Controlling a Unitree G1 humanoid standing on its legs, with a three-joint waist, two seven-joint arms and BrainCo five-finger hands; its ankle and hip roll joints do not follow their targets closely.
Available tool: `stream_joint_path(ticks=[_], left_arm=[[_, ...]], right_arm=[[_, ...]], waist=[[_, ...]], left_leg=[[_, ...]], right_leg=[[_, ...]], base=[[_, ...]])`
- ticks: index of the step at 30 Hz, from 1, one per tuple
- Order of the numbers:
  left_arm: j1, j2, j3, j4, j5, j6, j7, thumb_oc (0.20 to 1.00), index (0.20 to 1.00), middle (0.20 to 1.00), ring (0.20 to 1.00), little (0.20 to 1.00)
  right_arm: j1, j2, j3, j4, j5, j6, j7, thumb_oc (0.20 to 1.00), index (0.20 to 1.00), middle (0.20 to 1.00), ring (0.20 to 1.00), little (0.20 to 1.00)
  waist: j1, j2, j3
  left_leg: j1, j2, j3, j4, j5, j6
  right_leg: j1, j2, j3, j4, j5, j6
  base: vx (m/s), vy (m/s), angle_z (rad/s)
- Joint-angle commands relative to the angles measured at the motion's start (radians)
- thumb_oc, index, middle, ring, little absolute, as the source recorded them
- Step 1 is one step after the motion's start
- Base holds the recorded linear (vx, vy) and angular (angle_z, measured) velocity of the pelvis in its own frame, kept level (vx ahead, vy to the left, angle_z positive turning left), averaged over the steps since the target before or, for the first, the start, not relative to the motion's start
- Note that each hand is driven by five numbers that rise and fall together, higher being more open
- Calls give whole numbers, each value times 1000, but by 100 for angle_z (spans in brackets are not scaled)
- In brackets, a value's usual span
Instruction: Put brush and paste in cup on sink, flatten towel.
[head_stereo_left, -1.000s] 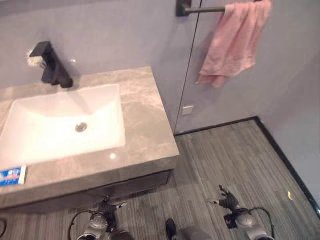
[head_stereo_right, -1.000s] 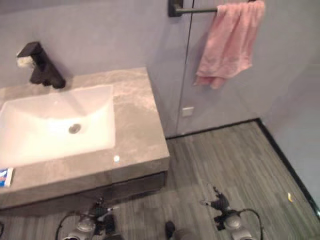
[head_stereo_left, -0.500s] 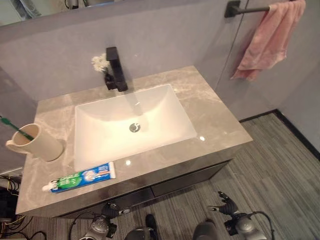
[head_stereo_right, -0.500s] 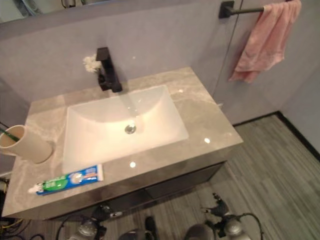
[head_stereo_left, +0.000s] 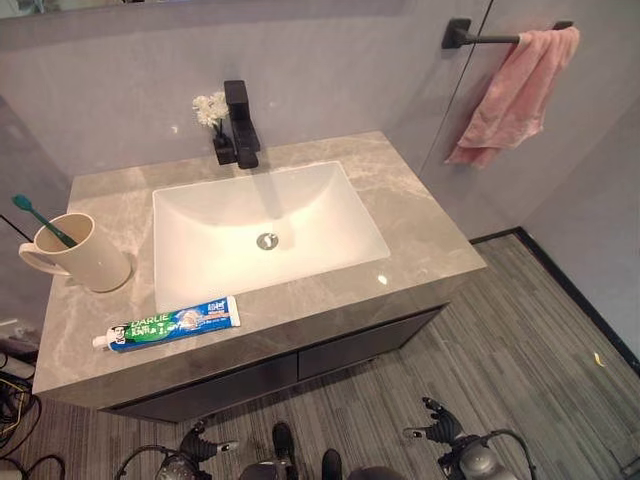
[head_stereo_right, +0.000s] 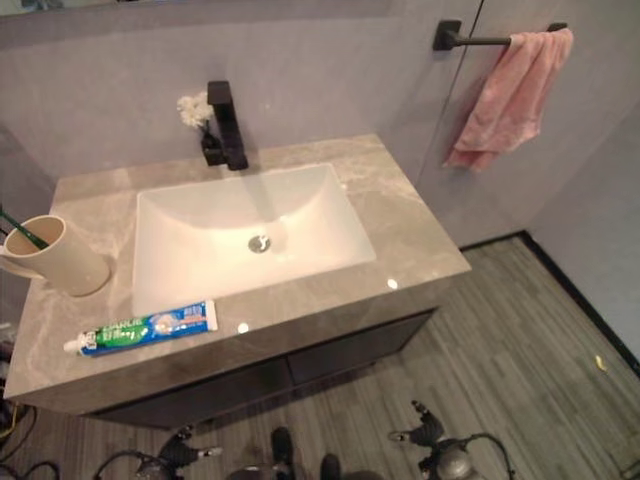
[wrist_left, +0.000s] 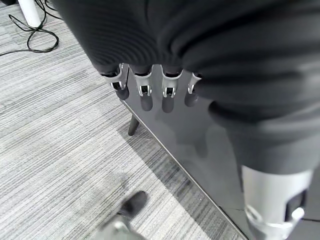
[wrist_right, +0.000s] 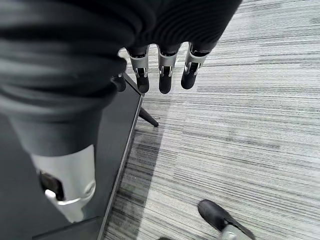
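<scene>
a rectangular white basin sits sunk in a grey veined stone countertop, glossy enough to catch small spots of light, above a dark flat-fronted cabinet. a matte black, square-edged faucet stands at the basin's back rim, with a small sprig of white flowers just beside it against the smooth grey wall.

on the counter's left end stands a cream mug-shaped cup with a handle, upright; a green-handled toothbrush already leans inside it, its head poking up past the rim. the toothpaste tube — flat, blue and green, with a white cap — lies on its side along the counter's front edge, near the cup but apart from it.

on the wall to the right, a pink terry towel hangs bunched and creased over the end of a black bar, its lower edge gathered into folds.

the floor is grey striped planking. both hands hang low in front of the cabinet, well below the counter: the left hand with fingers straight and spread, empty; the right hand likewise relaxed and loose — touching nothing.
</scene>
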Motion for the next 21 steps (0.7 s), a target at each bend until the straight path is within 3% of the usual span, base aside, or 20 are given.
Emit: stream_joint_path(ticks=[1,5,6,11,13,14,17,21], left_arm=[[-73,10,1,-12,6,-23,6,1000,1000,1000,1000,1000],[-74,11,3,-30,-4,-28,14,1000,1000,1000,1000,1000],[-70,16,6,-25,3,-31,22,1000,1000,1000,1000,1000],[-64,25,1,-10,29,-31,35,1000,1000,1000,1000,1000],[-64,25,1,-10,29,-31,35,1000,1000,1000,1000,1000],[-62,32,-9,-16,44,-34,34,1000,1000,1000,1000,1000],[-60,44,-32,-30,76,-36,29,1000,1000,1000,1000,1000],[-51,62,-51,-38,110,-41,32,1000,1000,1000,1000,1000]], right_arm=[[-57,-37,-2,-34,-20,-30,-24,1000,1000,1000,1000,1000],[-65,-53,13,-50,-61,-29,-31,1000,1000,1000,1000,1000],[-63,-59,18,-72,-69,-32,-32,1000,1000,1000,1000,1000],[-64,-65,13,-75,-73,-34,-29,1000,1000,1000,1000,1000],[-64,-66,13,-75,-73,-34,-29,1000,1000,1000,1000,1000],[-60,-72,1,-72,-69,-34,-29,1000,1000,1000,1000,1000],[-51,-67,-26,-33,-55,-32,-30,1000,1000,1000,1000,1000],[-56,-55,-36,-4,-49,-29,-30,1000,1000,1000,1000,1000]], waist=[[4,-24,39],[12,-34,47],[15,-36,43],[14,-27,36],[15,-27,37],[8,-16,36],[-1,5,31],[1,7,37]], left_leg=[[56,-28,-32,31,-55,-77],[50,-8,-52,95,-78,-81],[54,3,-88,80,-80,-74],[43,70,-169,14,-25,-93],[44,70,-169,13,-25,-93],[60,91,-163,-9,-14,-103],[98,84,-136,-51,-17,-104],[111,54,-137,-44,-44,-90]], right_leg=[[26,-42,56,-83,70,123],[26,-60,62,-82,81,122],[19,-64,76,-78,81,123],[-3,-87,95,-65,69,133],[-2,-87,95,-64,68,133],[0,-94,98,-61,63,136],[-1,-109,92,-54,60,147],[1,-132,112,-47,71,164]], base=[[-76,-30,8],[-58,17,7],[-16,98,6],[4,110,-5],[14,119,-11],[31,240,-27],[37,237,-16],[8,253,-3]])
